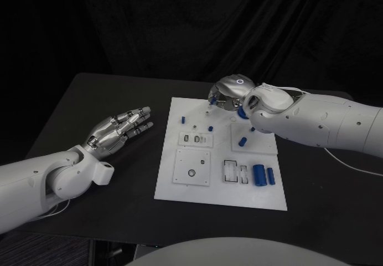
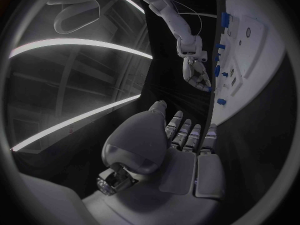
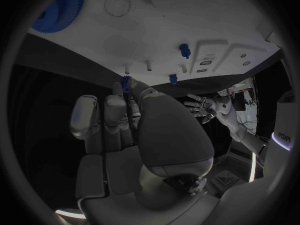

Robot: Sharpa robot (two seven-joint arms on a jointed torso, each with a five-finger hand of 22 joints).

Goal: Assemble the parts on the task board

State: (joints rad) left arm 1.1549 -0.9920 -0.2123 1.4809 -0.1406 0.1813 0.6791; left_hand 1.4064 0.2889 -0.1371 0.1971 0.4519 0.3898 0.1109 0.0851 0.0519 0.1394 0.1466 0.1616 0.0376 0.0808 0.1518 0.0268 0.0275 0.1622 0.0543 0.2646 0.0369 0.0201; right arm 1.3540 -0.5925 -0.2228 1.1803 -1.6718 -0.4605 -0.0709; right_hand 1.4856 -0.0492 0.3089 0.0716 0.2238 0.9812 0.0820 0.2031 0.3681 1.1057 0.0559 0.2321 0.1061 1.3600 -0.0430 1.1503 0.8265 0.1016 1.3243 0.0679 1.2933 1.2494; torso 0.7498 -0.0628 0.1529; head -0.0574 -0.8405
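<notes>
1. Right hand (image 1: 229, 95) over the 12 o'clock edge of the task board (image 1: 215, 191), thumb and a fingertip apparently pinched on a small blue gear (image 3: 125, 83); remaining fingers loosely curled.
2. Left hand (image 1: 119, 130) held above the table (image 1: 104, 94) at the board's 9 o'clock, fingers straight and apart, holding nothing.
3. Looks light, rigid and hard: probably moulded plastic, unlikely to bend or crush under a fingertip pinch.
4. Toothed rim gives some bite, yet small enough to twist or slip out; best held across the rim, leaving the centre hole free for a post.
5. Large blue gear (image 3: 59, 10) lying flat on the board, just beside the right hand.
6. Blue pegs (image 1: 182, 119) standing upright toward 11 o'clock and mid-board; two blue cylinders (image 1: 259, 174) lying side by side toward 4 o'clock, likely to roll if nudged.
7. Board smooth, white and flat, with recessed pockets; may slide on the black table if pushed sideways, so press straight down.
8. Room tight around the standing pegs near the right hand; open table at 9 o'clock and 3 o'clock.
</notes>
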